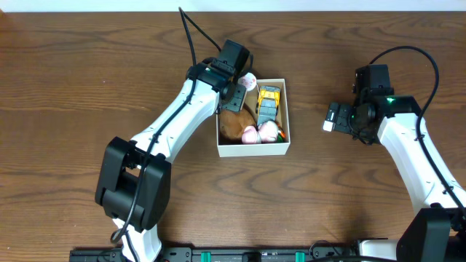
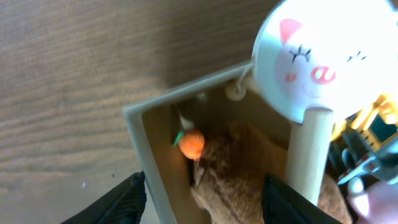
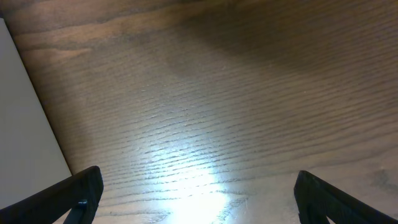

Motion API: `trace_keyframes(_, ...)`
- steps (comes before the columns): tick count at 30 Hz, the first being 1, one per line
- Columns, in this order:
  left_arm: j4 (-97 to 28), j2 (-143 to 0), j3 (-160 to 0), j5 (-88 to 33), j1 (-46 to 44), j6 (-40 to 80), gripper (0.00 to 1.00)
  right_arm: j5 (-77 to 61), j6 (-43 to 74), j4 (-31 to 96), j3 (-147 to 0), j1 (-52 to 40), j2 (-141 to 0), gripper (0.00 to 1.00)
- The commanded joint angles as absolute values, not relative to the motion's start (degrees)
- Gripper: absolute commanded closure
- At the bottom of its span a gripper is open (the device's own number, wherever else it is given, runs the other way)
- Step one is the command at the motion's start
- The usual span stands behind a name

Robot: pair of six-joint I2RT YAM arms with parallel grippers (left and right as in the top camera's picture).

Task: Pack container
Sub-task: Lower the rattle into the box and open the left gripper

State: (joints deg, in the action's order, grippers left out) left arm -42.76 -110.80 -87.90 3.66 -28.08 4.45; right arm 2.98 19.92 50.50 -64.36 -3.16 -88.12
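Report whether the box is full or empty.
Partly full: the box holds a yellow truck, a brown plush and a pink toy.

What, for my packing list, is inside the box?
In the box: a yellow truck, a brown plush, pink toys, a small orange piece and a pig-faced rattle. The floor beneath them is covered.

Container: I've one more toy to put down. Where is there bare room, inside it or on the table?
Inside the container it is crowded: toy truck, brown plush, pink toys and round-faced rattle fill it, left gripper overhead. Bare table: between its right wall and the right gripper, and along its near wall.
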Motion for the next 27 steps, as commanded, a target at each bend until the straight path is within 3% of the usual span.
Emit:
trace_keyframes(1,-43.8,-111.9,-87.1,6.4,-28.7,4.5,0.41,3.2,19.2,50.6,-64.3,-2.7,-88.2,0.01)
trace_keyframes(12,-40.3,-108.0,-88.2,15.9,-28.7,2.1,0.41,3.2,19.2,50.5,-64.3,-2.7,-88.2,0.01)
trace_keyframes(17,-40.0,-107.4,-88.2,11.4,-28.9,2.1,0.63,3.2,19.2,50.5,-64.3,-2.7,-88.2,0.01)
trace_keyframes(27,-38.0,-107.4,-88.2,6.6,-30.6,2.1,0.65,3.2,19.2,50.5,-64.3,-2.7,-88.2,0.01)
